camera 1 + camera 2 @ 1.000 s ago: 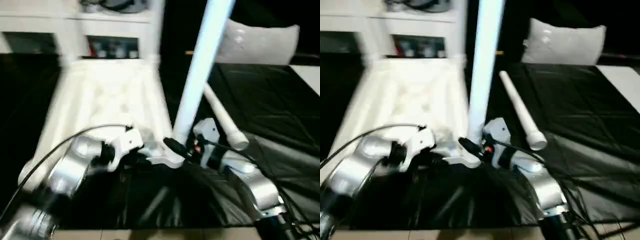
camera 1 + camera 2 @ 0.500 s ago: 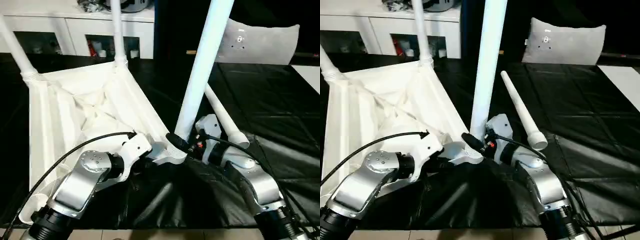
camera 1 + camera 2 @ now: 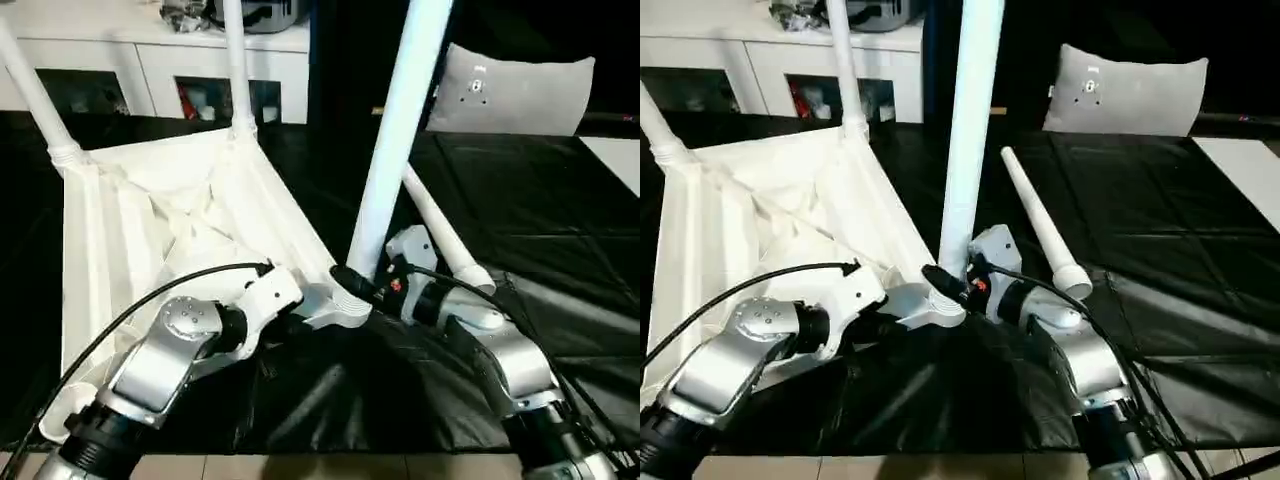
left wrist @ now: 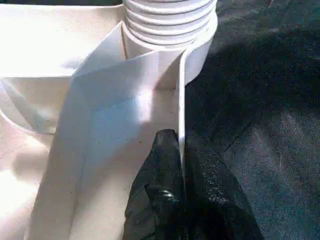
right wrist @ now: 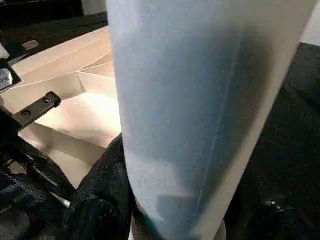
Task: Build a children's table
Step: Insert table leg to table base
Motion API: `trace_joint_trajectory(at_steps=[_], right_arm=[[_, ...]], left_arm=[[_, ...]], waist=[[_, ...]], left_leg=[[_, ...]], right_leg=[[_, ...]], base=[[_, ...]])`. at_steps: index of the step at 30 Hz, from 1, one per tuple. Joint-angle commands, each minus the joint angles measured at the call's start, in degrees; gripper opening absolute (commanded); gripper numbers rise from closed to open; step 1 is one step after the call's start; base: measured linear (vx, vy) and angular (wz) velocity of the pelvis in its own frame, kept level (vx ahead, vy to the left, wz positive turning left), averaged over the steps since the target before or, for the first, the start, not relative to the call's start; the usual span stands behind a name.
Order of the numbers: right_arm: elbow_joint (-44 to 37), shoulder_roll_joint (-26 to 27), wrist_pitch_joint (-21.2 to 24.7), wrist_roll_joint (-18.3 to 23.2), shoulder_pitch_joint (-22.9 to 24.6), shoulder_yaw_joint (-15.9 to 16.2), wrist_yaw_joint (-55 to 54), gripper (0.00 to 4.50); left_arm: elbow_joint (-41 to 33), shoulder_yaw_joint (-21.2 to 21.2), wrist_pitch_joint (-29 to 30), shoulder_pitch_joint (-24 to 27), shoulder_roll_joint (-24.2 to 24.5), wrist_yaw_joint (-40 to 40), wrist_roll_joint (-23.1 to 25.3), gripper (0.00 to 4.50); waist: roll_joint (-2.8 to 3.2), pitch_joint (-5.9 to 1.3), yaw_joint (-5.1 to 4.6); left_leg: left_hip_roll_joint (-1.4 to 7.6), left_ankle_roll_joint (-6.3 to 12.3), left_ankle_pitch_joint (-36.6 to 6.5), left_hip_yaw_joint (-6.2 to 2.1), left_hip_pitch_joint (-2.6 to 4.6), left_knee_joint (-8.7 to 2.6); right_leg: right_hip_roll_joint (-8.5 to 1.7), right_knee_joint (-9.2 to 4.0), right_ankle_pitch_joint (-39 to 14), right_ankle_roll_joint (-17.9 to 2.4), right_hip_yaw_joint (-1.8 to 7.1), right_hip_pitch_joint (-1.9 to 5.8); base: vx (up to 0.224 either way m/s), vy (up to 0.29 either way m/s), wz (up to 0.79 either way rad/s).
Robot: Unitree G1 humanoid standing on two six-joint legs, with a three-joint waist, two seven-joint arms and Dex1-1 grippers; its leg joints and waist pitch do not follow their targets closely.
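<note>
The left gripper pinches the table top rim just below the corner socket. The right gripper clasps the third leg low down. Keep the leg upright, twist steadily, brace the rim.

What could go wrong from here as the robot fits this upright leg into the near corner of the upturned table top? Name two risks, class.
The upright leg is gripped low by the right gripper, so its long upper part could tilt and cross-thread in the corner socket. The left gripper pinches only the table top's thin edge wall; twisting the leg might pull that edge free. The loose leg lying beside the right arm could be knocked away.
</note>
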Motion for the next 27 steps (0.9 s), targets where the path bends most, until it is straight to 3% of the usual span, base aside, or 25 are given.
trace_joint_trajectory(at_steps=[1, 6, 11, 12, 16, 19, 20, 22, 23, 26, 27], right_arm=[[9.2, -0.7, 5.4, -2.8, 2.8, 1.2, -1.3, 2.46], [10.4, -0.4, 4.1, -2.9, 2.2, 1.2, -1.2, 2.95], [9.5, -0.7, 3.3, -2.5, 2.9, 0.5, -0.8, 3.34], [8.7, -0.9, 3.3, -2.0, 3.4, 0.2, -0.1, 3.59], [4.5, -2.6, 1.6, -0.6, 6.4, -1.0, 1.8, 3.86], [3.6, -3.0, -1.9, -0.8, 7.5, -2.5, 1.0, 4.07], [3.1, -3.2, -2.8, -0.4, 7.9, -3.2, 1.2, 4.31], [0.7, -5.1, -5.9, 0.1, 9.6, -3.9, 3.9, 4.44], [-0.1, -6.1, -6.4, 0.3, 10.2, -3.9, 5.1, 4.47], [-1.3, -7.9, -6.2, 1.4, 10.9, -4.2, 8.1, 4.47], [-1.6, -8.5, -6.3, 1.8, 11.1, -4.3, 9.2, 4.47]], left_arm=[[-2.6, 1.1, -4.0, -1.8, -0.6, -2.7, -3.6, 0.00], [-0.6, 1.0, -5.2, -2.9, -0.3, -3.7, -3.8, 0.00], [0.9, 1.1, -6.3, -3.8, 0.5, -4.7, -3.9, 0.00], [1.2, 1.1, -6.6, -4.0, 0.7, -4.9, -4.0, 0.00], [3.5, 0.8, -8.5, -4.8, 1.7, -6.4, -3.4, 0.00], [4.7, 0.6, -9.4, -5.4, 2.0, -7.5, -3.3, 0.00], [5.2, 0.4, -9.8, -5.7, 2.2, -8.0, -3.3, 0.00], [7.0, -0.6, -11.5, -6.6, 3.1, -9.9, -3.0, 0.00], [7.6, -0.9, -12.1, -7.0, 3.4, -10.6, -2.8, 0.00], [8.8, -1.5, -13.4, -7.5, 3.9, -11.8, -2.6, 0.00], [9.2, -1.7, -13.9, -7.7, 4.0, -12.2, -2.6, 0.00]], waist=[[0.43, -2.01, 0.40], [0.58, -2.30, 0.60], [0.76, -2.39, 0.86], [0.72, -2.49, 1.00], [0.99, -2.76, 1.64], [1.11, -3.15, 2.14], [1.03, -3.17, 2.13], [1.62, -3.04, 2.21], [1.33, -2.99, 2.50], [1.88, -2.87, 2.73], [1.71, -2.94, 2.83]], left_leg=[[3.54, -1.18, -16.1, -1.77, 0.45, -4.12], [3.41, 0.31, -11.8, -1.49, 0.22, -3.80], [3.37, 0.29, -11.9, -1.42, 0.31, -3.68], [3.35, 0.36, -11.3, -1.41, 0.20, -3.60], [3.34, 1.55, -8.3, -1.24, 0.31, -3.22], [3.27, 2.93, -4.5, -1.25, -0.10, -2.73], [3.26, 3.12, -4.2, -1.26, -0.24, -2.66], [3.27, 3.22, -5.4, -1.29, -0.22, -2.68], [3.30, 3.07, -6.9, -1.19, -0.03, -2.64], [3.26, 3.08, -8.0, -1.30, -0.13, -2.72], [3.35, 3.10, -7.8, -1.30, -0.20, -2.68]], right_leg=[[-4.96, -5.35, -14.2, -10.1, 3.09, 0.27], [-4.81, -4.60, -5.7, -12.0, 2.89, 0.68], [-4.88, -4.68, -6.1, -12.5, 2.89, 0.80], [-4.87, -4.55, -5.2, -12.4, 2.86, 0.96], [-4.77, -4.20, -0.7, -12.6, 2.81, 1.02], [-4.69, -3.29, 7.4, -13.1, 2.66, 1.14], [-4.74, -3.16, 8.0, -13.3, 2.64, 1.21], [-4.77, -3.24, 7.4, -13.6, 2.57, 1.09], [-4.75, -3.61, 5.2, -13.2, 2.59, 1.11], [-4.70, -3.68, 3.3, -13.1, 2.53, 1.11], [-4.77, -3.59, 3.5, -13.5, 2.53, 1.20]], base=[[0.000, 0.000, 0.00], [0.000, 0.000, 0.00], [0.000, 0.000, 0.00], [0.000, 0.000, 0.00], [0.000, 0.000, 0.00], [0.000, 0.000, 0.00], [0.000, 0.000, 0.00], [0.000, 0.000, 0.00], [0.000, 0.000, 0.00], [0.000, 0.000, 0.00], [0.000, 0.000, 0.00]])
